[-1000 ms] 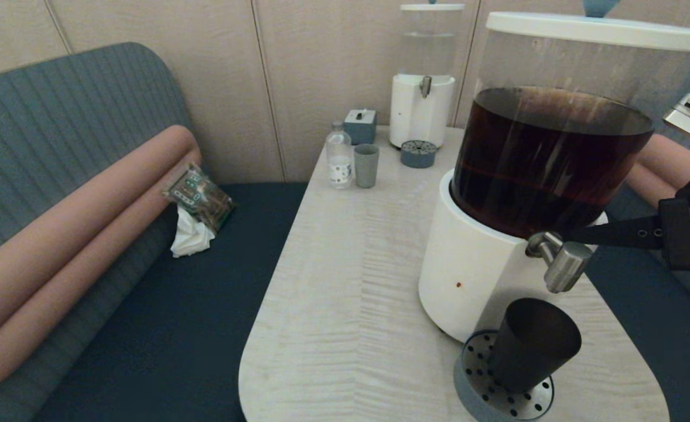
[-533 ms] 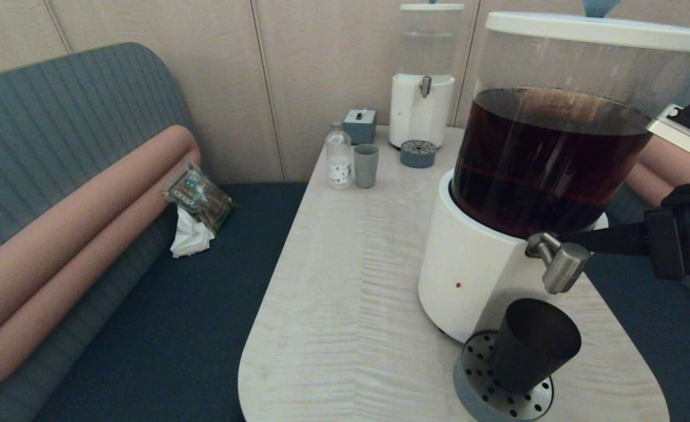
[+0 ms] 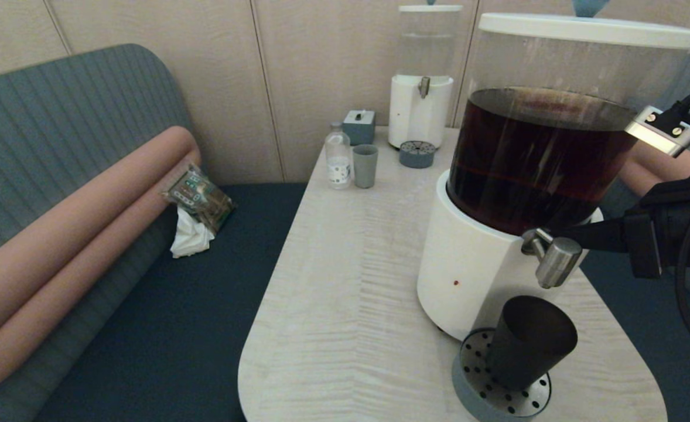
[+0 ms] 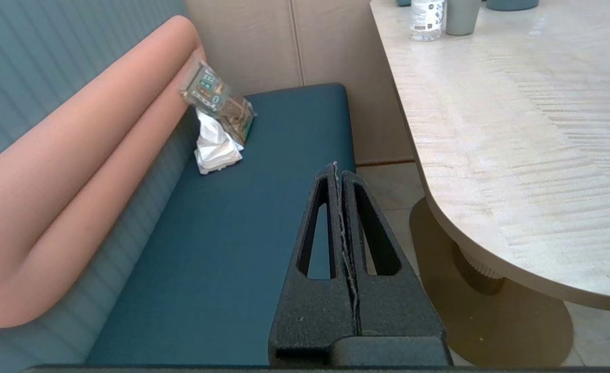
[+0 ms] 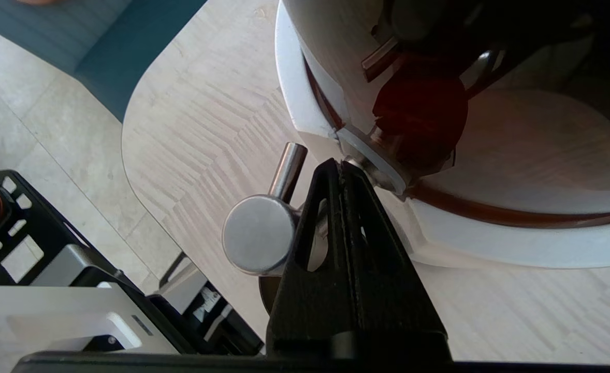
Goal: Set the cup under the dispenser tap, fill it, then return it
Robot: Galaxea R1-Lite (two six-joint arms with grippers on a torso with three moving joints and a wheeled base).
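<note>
Now we have the cup [image 3: 529,343] standing upright on the perforated drip tray [image 3: 474,387], directly below the dispenser tap [image 3: 553,262]. Our right gripper [image 3: 562,239], fingers pressed together and holding nothing, reaches in from the robot's right, its tip against the tap's back beside the dispenser's white base [image 3: 468,275]. It is already pushing at the tap. Our left gripper [image 4: 340,173] hangs clenched over the bench, well apart.
</note>
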